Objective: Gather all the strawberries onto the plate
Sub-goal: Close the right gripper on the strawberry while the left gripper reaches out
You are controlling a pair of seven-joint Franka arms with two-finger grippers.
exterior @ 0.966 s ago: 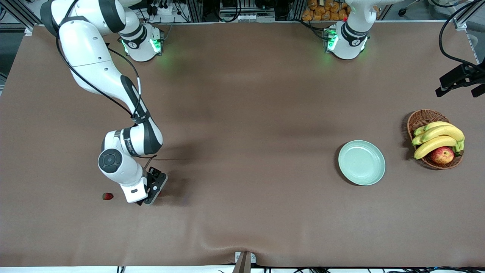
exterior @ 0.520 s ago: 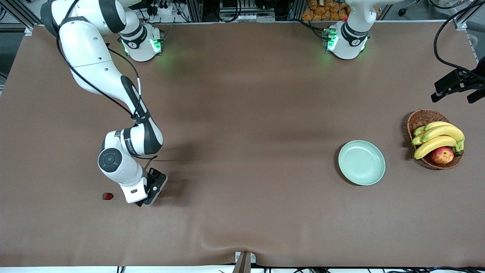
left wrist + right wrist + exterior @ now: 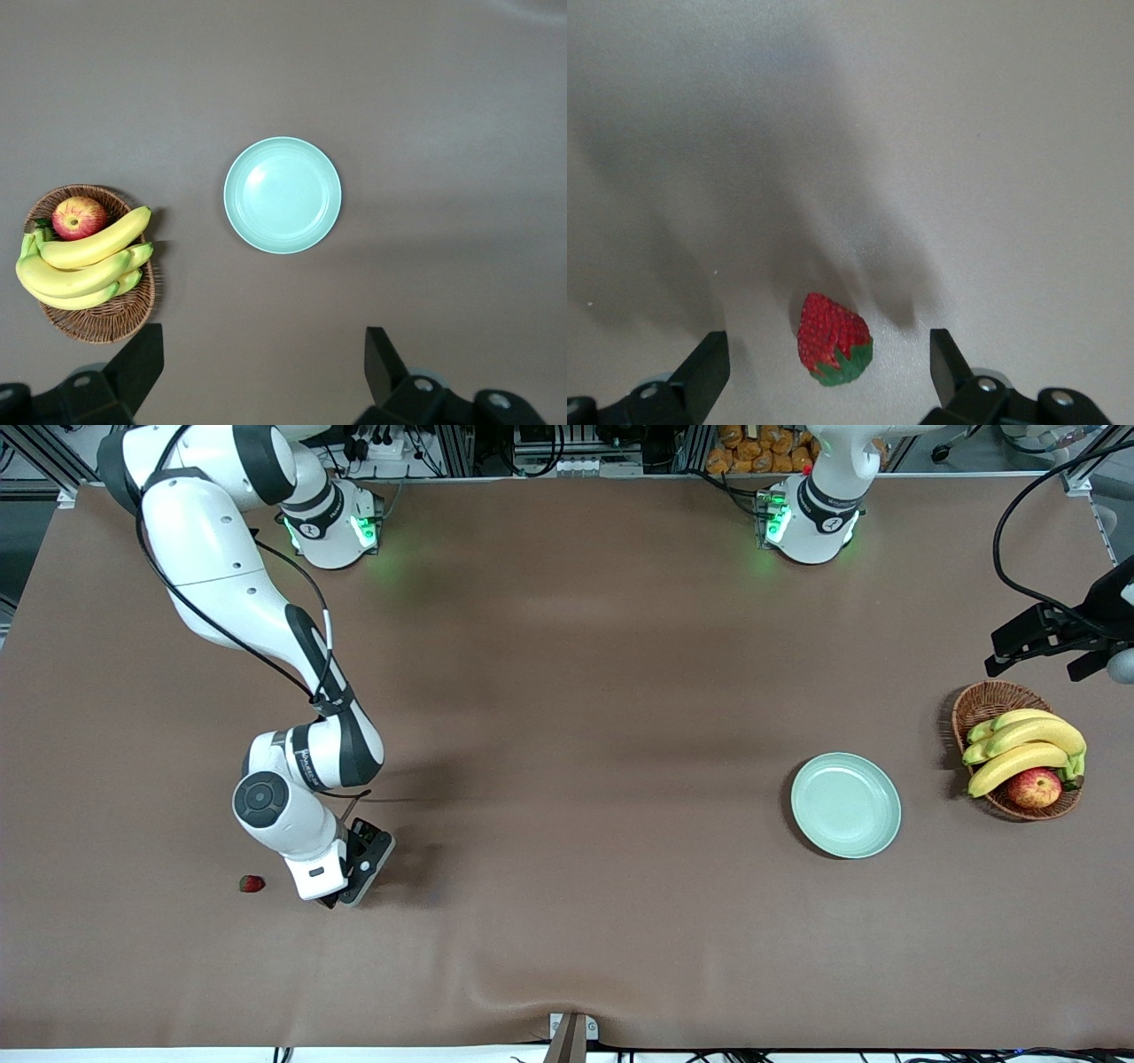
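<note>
Plate empty, nothing collected yet. Right hand low over the counter at the right arm's end, fingers apart, one strawberry between them, not gripped. Second strawberry lies just beside it. Third not visible. Left hand moves slowly in, high up near the fruit basket, fingers apart.

Wicker basket with bananas and an apple, brown table

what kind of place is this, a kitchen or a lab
Most likely a robotics lab, not a kitchen: two robot arms are bolted at the edge of a brown-covered table, with aluminium framing and cabling past its edge and staged fruit in a wicker basket.
</note>
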